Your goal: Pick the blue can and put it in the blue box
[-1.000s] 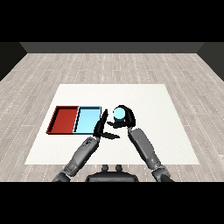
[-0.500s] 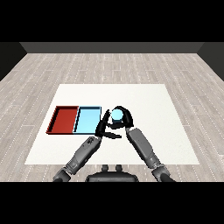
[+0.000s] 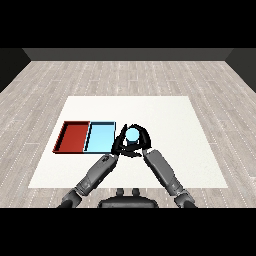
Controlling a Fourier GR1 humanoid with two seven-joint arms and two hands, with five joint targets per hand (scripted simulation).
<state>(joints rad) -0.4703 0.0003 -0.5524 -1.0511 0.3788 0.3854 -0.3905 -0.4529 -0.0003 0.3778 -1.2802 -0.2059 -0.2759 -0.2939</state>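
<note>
Head view: right hand curled round blue can.

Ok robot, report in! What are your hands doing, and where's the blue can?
Right hand curled round blue can. Left hand open, close beside it. Can just right of light blue tray, not in yet. Nothing blocking.

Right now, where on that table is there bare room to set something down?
The light blue tray and red tray hold nothing. The white table is bare behind the trays and across its right side. It is crowded beside the blue tray's right edge, where the right robot hand, the blue can and the left robot hand meet.
</note>
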